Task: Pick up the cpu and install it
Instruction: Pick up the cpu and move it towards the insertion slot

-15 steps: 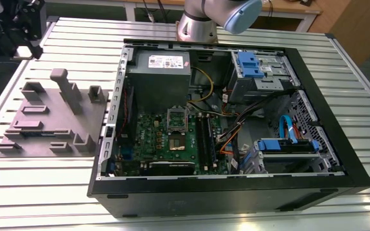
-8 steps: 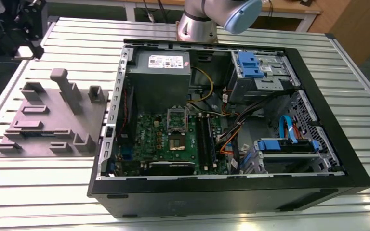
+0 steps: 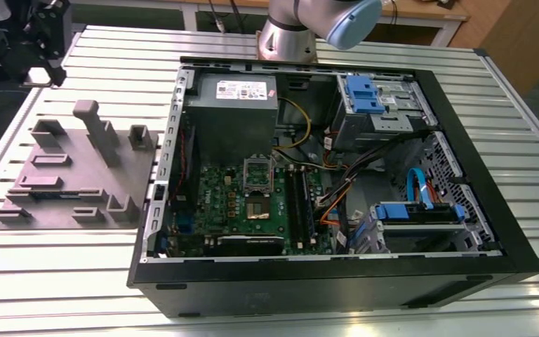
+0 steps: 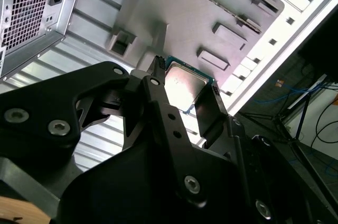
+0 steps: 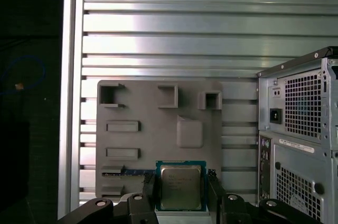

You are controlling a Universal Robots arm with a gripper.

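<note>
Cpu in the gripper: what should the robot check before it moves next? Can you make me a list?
1. The gripper holds the cpu, seen in both wrist views: ok.
2. The cpu hangs above the grey tray, not resting on it: ok, it seems.
3. The computer case lies open on top: ok.
4. The spot for the cpu on the motherboard is free: ok.

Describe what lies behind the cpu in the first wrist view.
Behind the cpu, clamped in the gripper, lies the grey fixture plate on the slatted table; the plate's patch directly behind is hidden.
</note>
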